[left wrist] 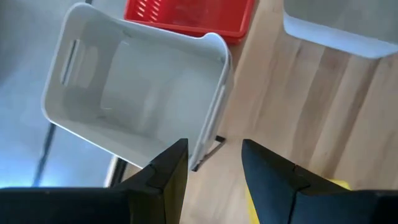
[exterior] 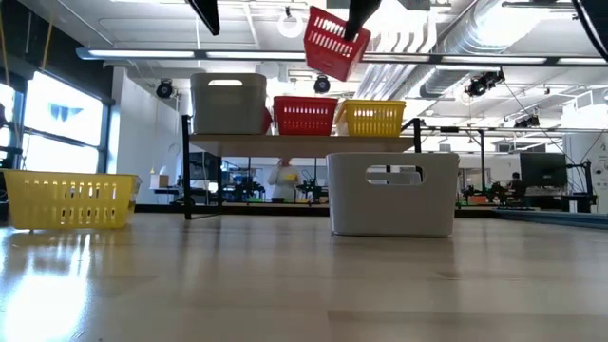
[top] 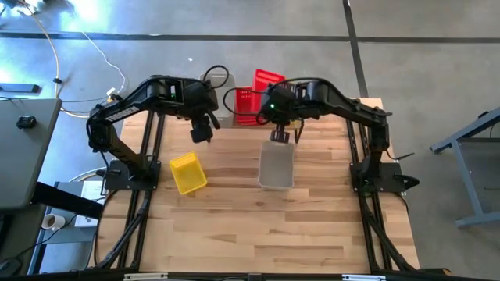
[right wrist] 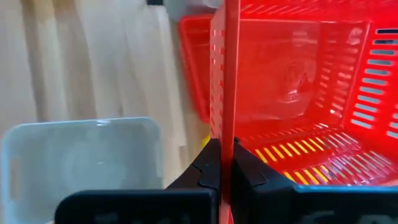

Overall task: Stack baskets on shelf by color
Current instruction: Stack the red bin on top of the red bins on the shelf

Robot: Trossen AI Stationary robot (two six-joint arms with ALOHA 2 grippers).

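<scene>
Gripping a tilted red basket (exterior: 332, 42) by its wall, right gripper (right wrist: 225, 163) clamped, above the shelf (exterior: 302, 140). Parted and empty, left gripper (left wrist: 214, 163) over the shelf's grey basket (left wrist: 140, 93). Counted: two grey, two red, two yellow.

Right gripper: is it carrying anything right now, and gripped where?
Yes. The right gripper is shut on the rim of a side wall of a red mesh basket, holding it tilted in the air above the shelf.

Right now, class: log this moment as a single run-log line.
right end effector: shut on red basket, lifted over shelf | left end effector: open, empty, above grey basket | table: yellow basket, grey basket
</scene>
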